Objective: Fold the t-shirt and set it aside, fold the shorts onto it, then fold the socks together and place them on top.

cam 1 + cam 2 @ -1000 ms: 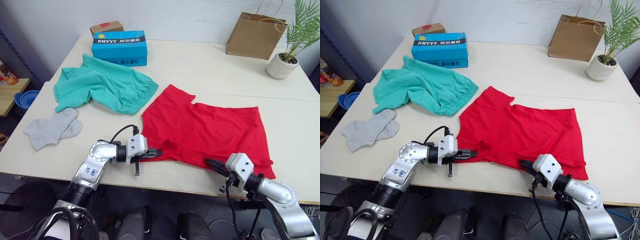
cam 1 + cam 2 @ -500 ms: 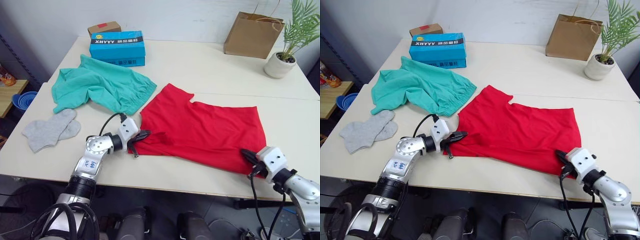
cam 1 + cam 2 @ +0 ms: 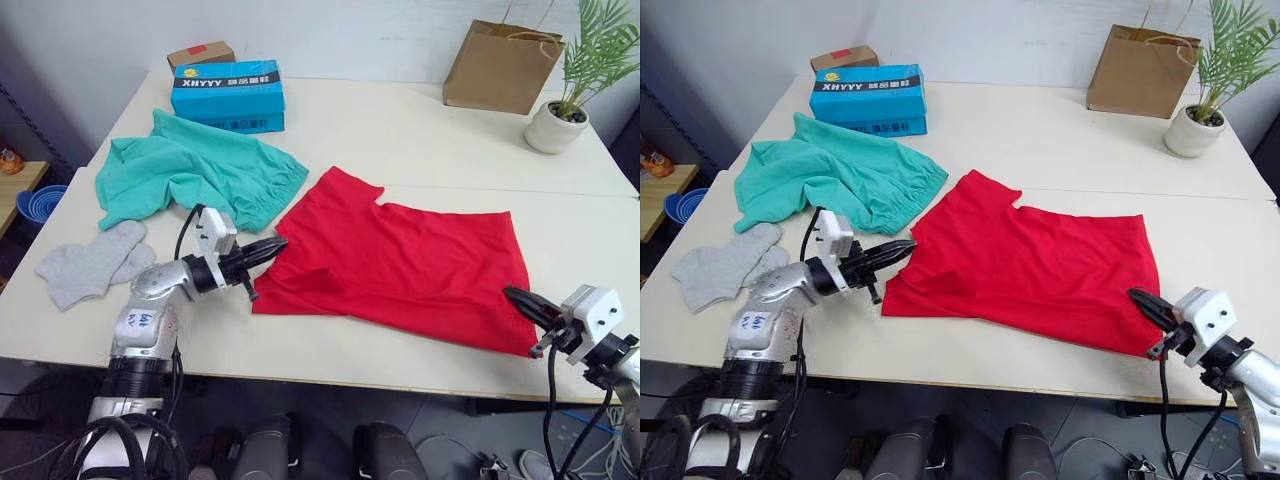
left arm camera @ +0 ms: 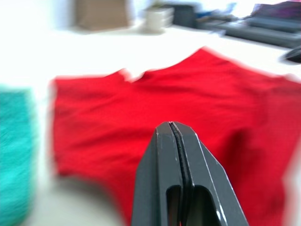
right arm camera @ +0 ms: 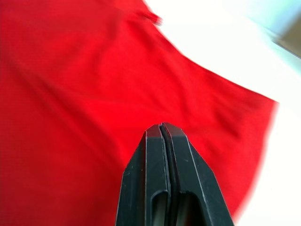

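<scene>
Left eye view: t-shirt (image 3: 400, 265) long axis left-right

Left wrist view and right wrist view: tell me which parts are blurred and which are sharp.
Left wrist view: the left gripper, jaws pressed shut, is sharp; the t-shirt, the shorts and the background are smeared. Right wrist view: the right gripper, jaws shut, is crisp; the t-shirt's fabric is soft and streaked. Left eye view: sharp throughout.

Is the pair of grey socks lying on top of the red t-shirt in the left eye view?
No: the socks lie on the bare table near its left edge, apart from the t-shirt, beside the shorts.
</scene>
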Robot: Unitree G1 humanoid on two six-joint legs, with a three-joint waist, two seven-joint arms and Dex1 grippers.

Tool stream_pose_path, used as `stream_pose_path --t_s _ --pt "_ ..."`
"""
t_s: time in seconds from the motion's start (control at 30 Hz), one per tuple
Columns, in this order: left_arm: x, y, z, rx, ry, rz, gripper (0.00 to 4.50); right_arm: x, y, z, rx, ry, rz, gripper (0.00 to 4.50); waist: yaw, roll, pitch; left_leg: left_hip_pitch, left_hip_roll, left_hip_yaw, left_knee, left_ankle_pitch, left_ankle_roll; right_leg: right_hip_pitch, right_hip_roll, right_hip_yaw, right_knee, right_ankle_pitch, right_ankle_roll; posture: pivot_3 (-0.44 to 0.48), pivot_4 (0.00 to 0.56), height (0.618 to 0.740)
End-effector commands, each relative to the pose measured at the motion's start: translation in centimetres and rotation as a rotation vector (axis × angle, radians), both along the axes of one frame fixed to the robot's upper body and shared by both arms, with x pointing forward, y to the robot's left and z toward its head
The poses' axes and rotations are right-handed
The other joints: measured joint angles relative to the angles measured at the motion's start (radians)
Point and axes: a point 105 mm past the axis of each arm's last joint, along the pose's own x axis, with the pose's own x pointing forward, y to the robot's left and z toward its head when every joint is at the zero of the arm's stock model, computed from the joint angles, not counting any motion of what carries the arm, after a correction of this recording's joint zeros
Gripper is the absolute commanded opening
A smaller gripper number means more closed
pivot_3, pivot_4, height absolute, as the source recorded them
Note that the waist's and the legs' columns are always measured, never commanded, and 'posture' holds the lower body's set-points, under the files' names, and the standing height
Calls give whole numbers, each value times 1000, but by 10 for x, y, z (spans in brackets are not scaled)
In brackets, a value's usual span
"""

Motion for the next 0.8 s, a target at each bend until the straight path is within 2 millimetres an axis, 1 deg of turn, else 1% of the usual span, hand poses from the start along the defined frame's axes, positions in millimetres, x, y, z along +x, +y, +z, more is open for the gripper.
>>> stream_pose_path --t_s 0.03,0.1,0.13,0.2,0.27,0.33,0.4,0.47,0.57,0.63,0.67,0.7,0.77,0.8 --pt "-30 -19 -27 222 -18 -209 0 -3 19 2 -27 5 84 20 1 0 0 0 0 0 0 0 0 0 0 0 0 0 0 0 150 740" --pt "-30 -26 -40 299 -34 -232 0 -3 25 -3 -22 19 96 20 4 0 0 0 0 0 0 -3 -5 0 0 1 0 0 0 0 150 740" --pt "-22 -29 -44 320 -49 -196 0 -3 28 -6 -25 29 100 20 7 0 0 0 0 1 0 -3 -5 0 0 1 -1 0 0 0 150 740" --pt "-13 -35 -52 363 -50 -168 0 -5 29 -13 -32 54 102 20 18 0 0 0 0 0 1 -2 -4 1 -1 2 -2 0 -1 0 150 740" --pt "-6 -37 -58 413 -50 -145 0 -7 28 -17 -40 70 100 20 22 0 0 -1 0 1 1 -1 -3 0 -1 3 -4 1 -2 0 150 740" --pt "6 -33 -63 485 -47 -88 0 -9 27 -20 -44 84 99 20 24 0 0 -1 0 2 1 -1 -3 0 -1 3 -4 1 -2 0 150 740" --pt "20 -33 -58 516 -81 -33 0 -11 25 -23 -50 98 96 20 26 0 0 -1 0 2 0 -1 -3 0 -1 3 -4 1 -2 0 150 740" --pt "29 -38 -46 467 -93 5 0 -12 23 -26 -60 109 92 20 27 0 0 -1 0 1 0 -1 -3 -1 -1 3 -3 1 -2 0 150 740" --pt "35 -43 -37 427 -95 15 0 -12 22 -28 -65 117 88 20 26 0 0 -1 0 1 0 -1 -3 -1 -1 2 -1 1 -2 0 150 740" --pt "32 -50 -24 326 -53 -12 0 -13 21 -29 -69 123 88 20 24 0 0 -1 0 1 1 -1 -3 -1 -1 2 -1 2 -1 0 150 740" --pt "29 -53 -19 304 -45 -39 0 -12 21 -30 -72 126 89 20 24 0 0 -1 0 1 0 -1 -2 -1 -1 2 -1 2 -1 0 150 740" --pt "27 -53 -17 296 -36 -60 0 -12 21 -30 -75 127 89 20 24 0 0 -1 0 1 1 1 0 -1 -1 1 0 2 -1 0 150 740" --pt "21 -51 -17 309 -22 -110 0 -12 20 -29 -78 127 91 20 24 0 0 -1 0 0 0 1 0 -1 0 0 0 2 -1 0 150 740" --pt "16 -50 -17 298 14 -140 0 -12 20 -28 -80 126 92 20 24 0 0 -1 0 0 0 1 0 -1 0 0 0 2 -1 0 150 740"
